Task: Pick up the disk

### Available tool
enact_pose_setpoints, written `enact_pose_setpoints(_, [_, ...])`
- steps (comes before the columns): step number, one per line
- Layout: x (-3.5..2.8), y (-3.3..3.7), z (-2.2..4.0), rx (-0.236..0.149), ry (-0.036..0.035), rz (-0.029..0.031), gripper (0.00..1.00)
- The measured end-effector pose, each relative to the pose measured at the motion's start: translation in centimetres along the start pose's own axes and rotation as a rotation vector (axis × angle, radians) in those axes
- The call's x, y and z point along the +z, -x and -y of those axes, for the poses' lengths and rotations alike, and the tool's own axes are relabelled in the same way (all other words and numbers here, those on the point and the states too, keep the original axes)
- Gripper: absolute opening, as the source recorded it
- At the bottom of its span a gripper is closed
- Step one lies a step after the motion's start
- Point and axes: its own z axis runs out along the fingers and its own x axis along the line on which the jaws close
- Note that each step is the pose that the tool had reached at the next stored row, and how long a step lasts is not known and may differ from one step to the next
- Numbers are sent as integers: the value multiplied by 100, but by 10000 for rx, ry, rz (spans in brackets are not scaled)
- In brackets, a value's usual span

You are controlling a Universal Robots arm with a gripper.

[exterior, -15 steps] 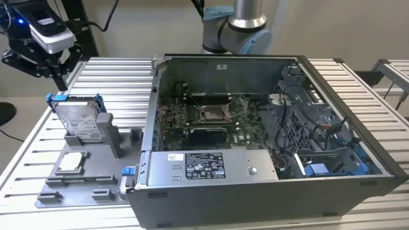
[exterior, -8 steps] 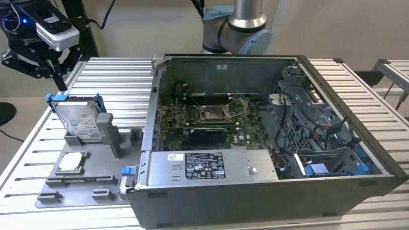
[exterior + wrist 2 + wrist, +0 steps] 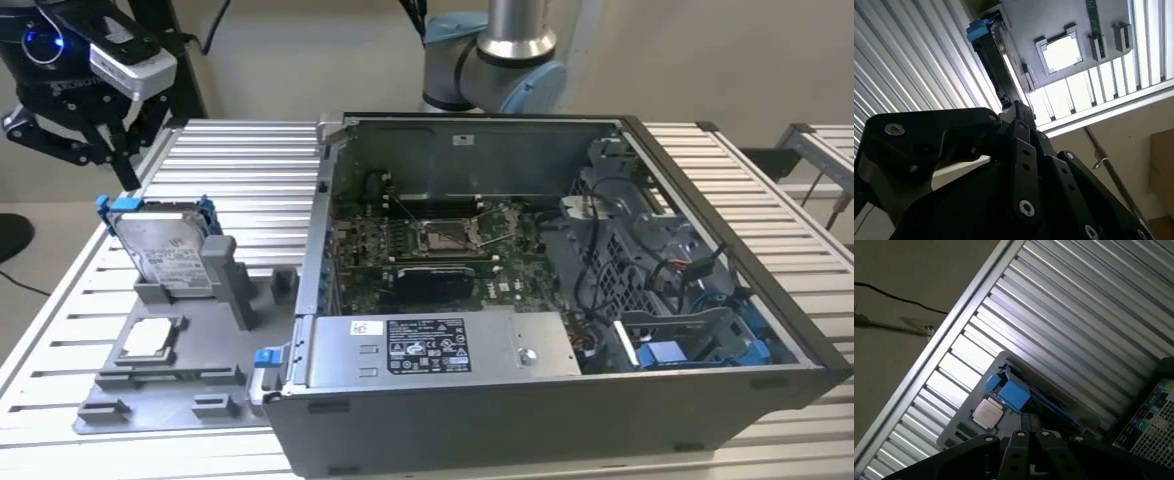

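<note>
Our gripper hangs above the disk, holding nothing; it is closed. Descending off-centre, we could knock the upright disk from its grey stand.

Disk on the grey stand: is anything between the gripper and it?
Nothing visible does. In the exterior view the gripper hangs above the disk, toward the exterior view's left, and the disk stands upright in its grey holder with only open air between them.
</note>
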Motion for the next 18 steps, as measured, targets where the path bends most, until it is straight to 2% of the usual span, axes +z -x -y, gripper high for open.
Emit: enact_pose_setpoints(18, [2, 0, 0, -3264, -3, -120, 0])
